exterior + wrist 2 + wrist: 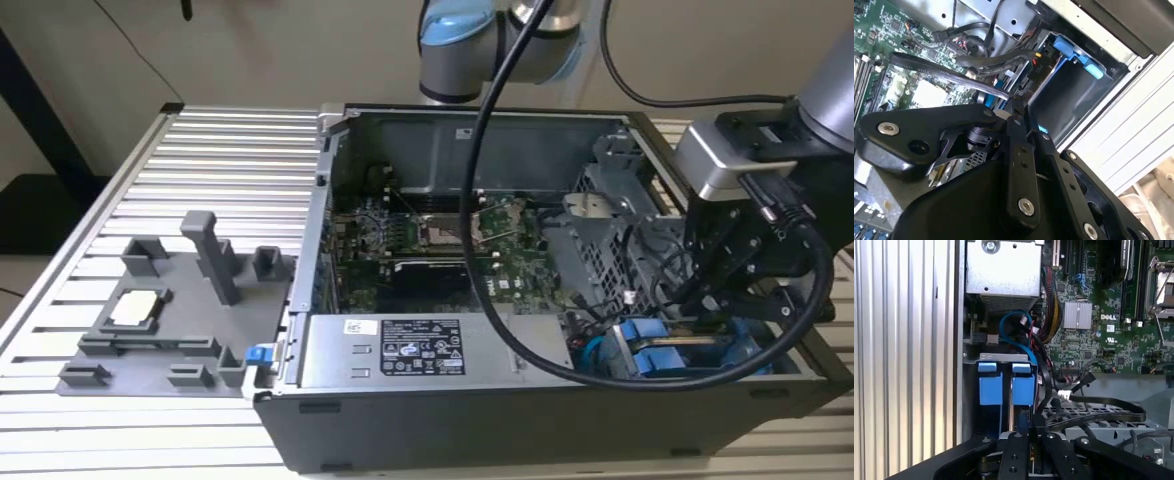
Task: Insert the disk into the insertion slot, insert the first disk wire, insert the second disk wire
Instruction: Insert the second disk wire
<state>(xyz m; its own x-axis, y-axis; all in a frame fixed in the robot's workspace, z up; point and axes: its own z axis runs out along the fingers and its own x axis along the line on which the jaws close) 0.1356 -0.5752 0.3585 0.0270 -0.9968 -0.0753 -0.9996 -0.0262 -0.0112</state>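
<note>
Noted end effector low inside the case, poised over the rear of the disk. Apart or together: nearly together. Found the disk seated in the insertion slot beside 1 other blue-framed drive, backs exposed, presumably for cabling. Logged black flat cable lying loose nearby. Beyond: motherboard, ribbed bench.

Counts: computer case 1, blue-framed drives 2, grey fixture 1.
One open computer case on the tabletop; two blue-framed drives side by side in its near right corner; one power-supply box; one motherboard; one grey fixture to the exterior view's left.
</note>
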